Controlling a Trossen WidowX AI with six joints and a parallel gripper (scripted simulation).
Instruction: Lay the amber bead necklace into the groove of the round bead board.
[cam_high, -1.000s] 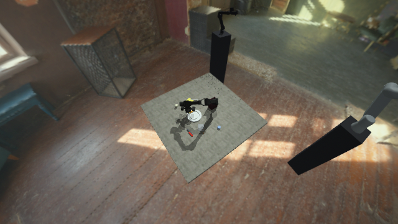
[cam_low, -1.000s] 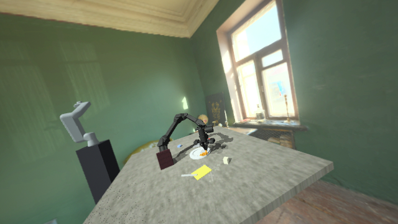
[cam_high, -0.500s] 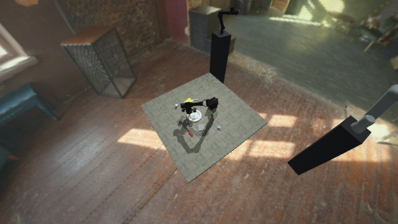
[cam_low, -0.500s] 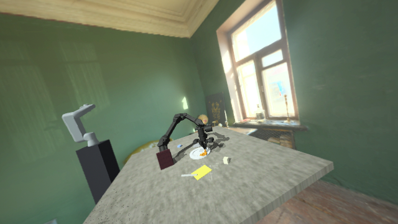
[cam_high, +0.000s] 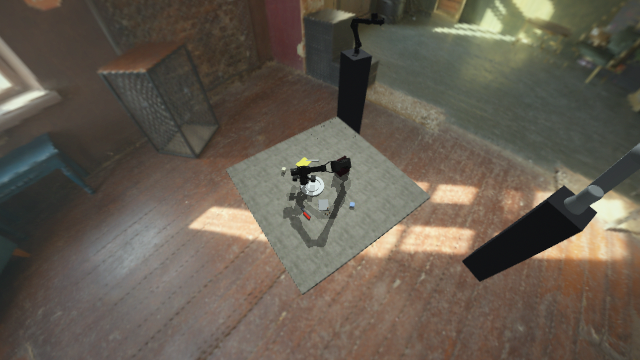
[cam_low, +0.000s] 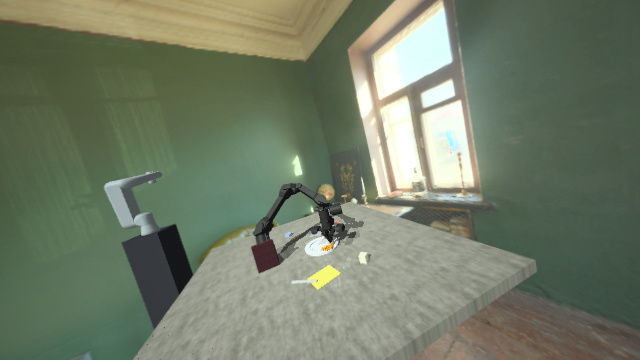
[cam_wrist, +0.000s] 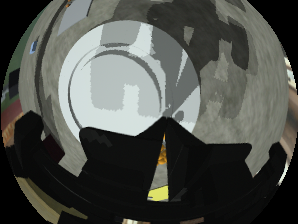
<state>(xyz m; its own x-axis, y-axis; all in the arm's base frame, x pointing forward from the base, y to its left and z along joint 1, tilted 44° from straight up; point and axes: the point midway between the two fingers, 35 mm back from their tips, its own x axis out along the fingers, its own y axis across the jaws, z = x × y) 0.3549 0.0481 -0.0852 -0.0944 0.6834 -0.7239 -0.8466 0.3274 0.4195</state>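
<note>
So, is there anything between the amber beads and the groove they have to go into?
Nothing visible blocks the way. The amber beads are bunched at the pincer, by the round board. The yellow sheet lies outside it. The fingers hide part of the rim.

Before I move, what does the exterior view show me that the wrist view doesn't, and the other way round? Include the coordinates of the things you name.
Only exterior: the cream block (cam_low: 364, 258), the pale stick (cam_low: 302, 282) by the yellow sheet (cam_low: 326, 275) (cam_wrist: 161, 193), and the arm's full reach from its base.

Only wrist: part of a flat grey square (cam_wrist: 75, 16) past the board (cam_low: 311, 250) (cam_wrist: 66, 90), and the fingertips meeting close up.

Both: the board, yellow sheet, blue block (cam_low: 289, 234) (cam_wrist: 34, 47), black fingers (cam_low: 326, 233) and amber necklace (cam_low: 327, 247) (cam_wrist: 162, 157), mostly hidden in wrist. Neither settles whether a bead is pinched.
</note>
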